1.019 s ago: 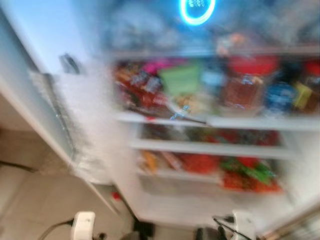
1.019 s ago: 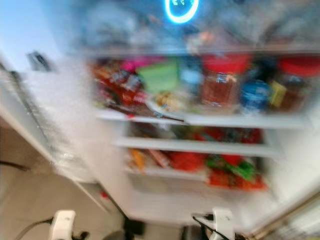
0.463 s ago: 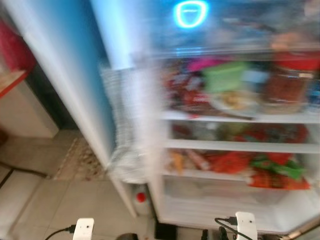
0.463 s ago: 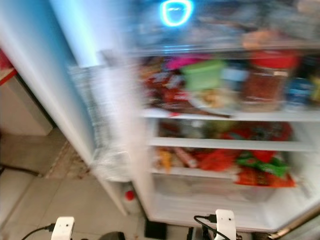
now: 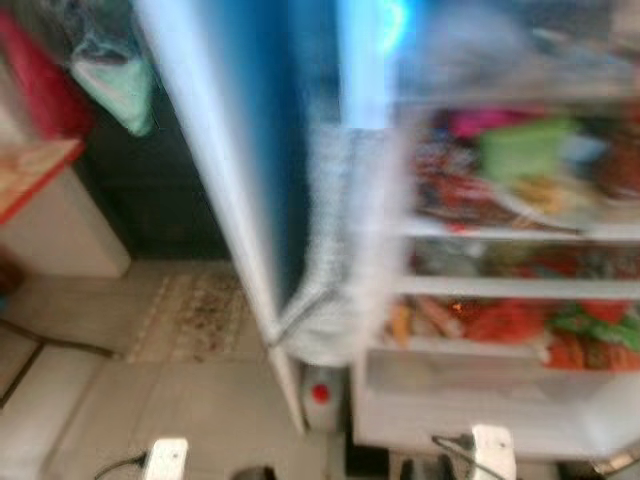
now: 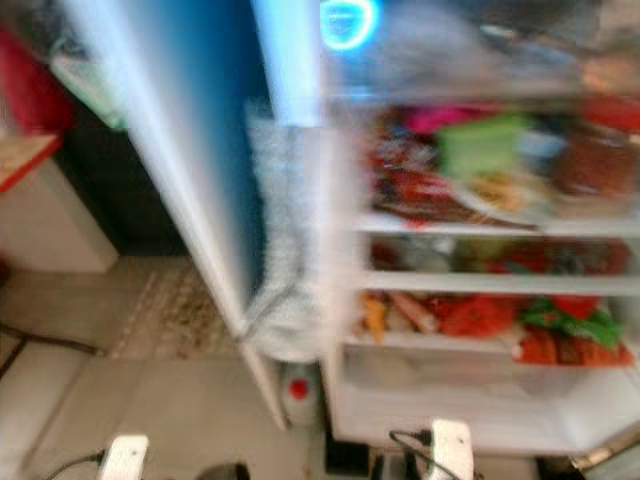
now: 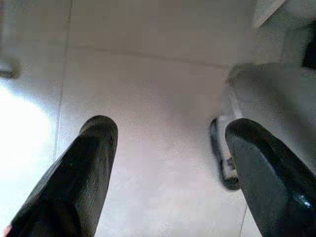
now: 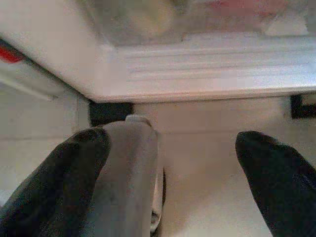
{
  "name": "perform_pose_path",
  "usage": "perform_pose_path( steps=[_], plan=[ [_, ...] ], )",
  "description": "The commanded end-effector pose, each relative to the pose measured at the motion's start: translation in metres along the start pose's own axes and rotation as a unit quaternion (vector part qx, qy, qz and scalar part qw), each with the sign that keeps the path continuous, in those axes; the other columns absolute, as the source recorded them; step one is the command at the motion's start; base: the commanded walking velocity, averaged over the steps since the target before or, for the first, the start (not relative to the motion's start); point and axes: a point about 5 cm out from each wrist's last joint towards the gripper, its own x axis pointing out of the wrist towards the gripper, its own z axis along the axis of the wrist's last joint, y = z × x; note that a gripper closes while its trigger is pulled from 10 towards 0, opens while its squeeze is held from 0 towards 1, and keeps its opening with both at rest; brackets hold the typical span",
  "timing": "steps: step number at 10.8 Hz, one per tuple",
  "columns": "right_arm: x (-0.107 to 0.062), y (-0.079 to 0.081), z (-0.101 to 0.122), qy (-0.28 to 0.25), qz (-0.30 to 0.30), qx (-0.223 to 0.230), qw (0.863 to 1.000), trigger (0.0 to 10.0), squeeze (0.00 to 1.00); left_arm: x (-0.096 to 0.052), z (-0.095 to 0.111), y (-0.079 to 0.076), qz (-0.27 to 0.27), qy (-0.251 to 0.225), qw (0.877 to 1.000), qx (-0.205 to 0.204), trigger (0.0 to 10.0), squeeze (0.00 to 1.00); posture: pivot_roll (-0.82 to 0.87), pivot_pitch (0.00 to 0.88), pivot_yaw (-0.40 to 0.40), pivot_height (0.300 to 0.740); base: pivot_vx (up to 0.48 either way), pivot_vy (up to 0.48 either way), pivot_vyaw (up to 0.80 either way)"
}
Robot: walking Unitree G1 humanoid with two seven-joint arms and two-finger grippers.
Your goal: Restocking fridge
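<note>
The open fridge (image 6: 480,400) stands before me, blurred, its shelves packed with colourful food: a green packet (image 6: 485,143), red and orange packs (image 6: 470,315) lower down. The fridge door (image 6: 180,170) swings out at left, with crinkled silvery plastic hanging beside it. A bottle with a red cap (image 6: 298,388) stands on the floor by the fridge base. My left gripper (image 7: 168,143) hangs open over pale floor tiles. My right gripper (image 8: 173,143) hangs open near the fridge's bottom edge (image 8: 207,74), with a grey object in view between its fingers.
A patterned mat (image 5: 190,310) lies on the tiled floor left of the door. A low cabinet with a red-edged top (image 5: 50,200) stands at far left, with a pale green bag (image 5: 120,90) hanging above. A dark cable (image 5: 40,345) crosses the floor.
The whole picture has slid to the right, so the camera has turned left. The fridge door now stands mid-frame, and the cabinet and bag have come into sight.
</note>
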Motion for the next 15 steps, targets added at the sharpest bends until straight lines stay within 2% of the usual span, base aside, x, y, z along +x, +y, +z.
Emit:
perform_pose_path(
  steps=[1, 4, 5, 9, 15],
  plan=[
    [-0.0064, 0.001, -0.0303, 0.063, 0.004, -0.002, 0.998, 10.0, 0.0, -0.0001, -0.002, -0.0012, -0.003, 0.006, 1.0, 0.008, 10.0, 0.0, -0.16, 0.0, 0.099, 0.675, 0.0, 0.0, 0.0],
    [-0.0062, 0.001, -0.03, 0.065, 0.006, -0.001, 0.998, 10.0, 0.0, 0.0002, -0.0005, -0.002, -0.008, 0.004, 1.0, 0.015, 10.0, 0.0, -0.15, 0.0, 0.096, 0.735, 0.0, 0.0, 0.0],
    [-0.0062, 0.0009, -0.0299, 0.065, 0.005, -0.001, 0.998, 10.0, 0.0, 0.0002, -0.0004, -0.002, -0.008, 0.004, 1.0, 0.016, 10.0, 0.0, -0.15, 0.0, 0.096, 0.74, 0.0, 0.0, 0.0],
    [-0.0062, 0.0008, -0.0299, 0.065, 0.005, -0.001, 0.998, 10.0, 0.0, 0.0002, -0.0003, -0.0022, -0.008, 0.004, 1.0, 0.019, 10.0, 0.0, -0.15, 0.0, 0.095, 0.74, 0.0, 0.0, 0.0],
    [-0.0068, 0.0021, -0.0313, 0.057, -0.001, 0.01, 0.998, 10.0, 0.0, 0.0, -0.0015, -0.0016, -0.014, 0.011, 0.999, 0.041, 10.0, 0.0, -0.16, 0.0, 0.108, 0.74, 0.0, 0.346, 0.0]
  ],
)
